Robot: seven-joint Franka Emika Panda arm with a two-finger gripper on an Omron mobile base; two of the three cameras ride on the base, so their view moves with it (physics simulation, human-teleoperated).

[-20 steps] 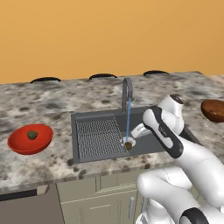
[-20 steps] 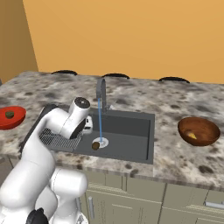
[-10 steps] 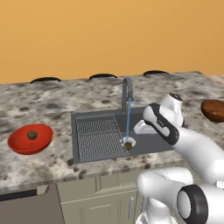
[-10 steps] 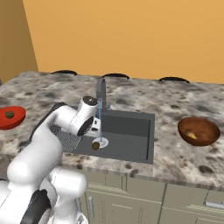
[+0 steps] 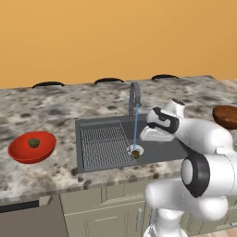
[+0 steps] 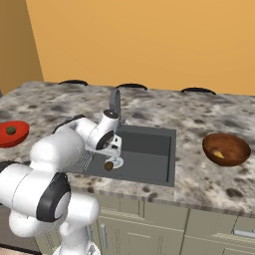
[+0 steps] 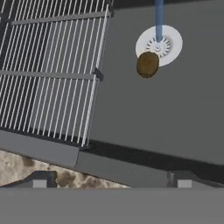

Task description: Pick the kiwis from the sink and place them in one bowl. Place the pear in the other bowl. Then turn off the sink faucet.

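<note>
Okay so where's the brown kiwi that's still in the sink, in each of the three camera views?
Left base view: the brown kiwi lies just below centre, on the sink floor at the drain's near edge.
Right base view: left of centre, beside the arm's white wrist.
Hand view: upper right, overlapping the drain's rim.
Shared landmark: the round pale drain where the blue water stream lands.

Even, bright rendered light with no glare and only soft shadows inside the sink [image 5: 162,150]; edges look slightly soft and pixelated, without lens distortion
</note>
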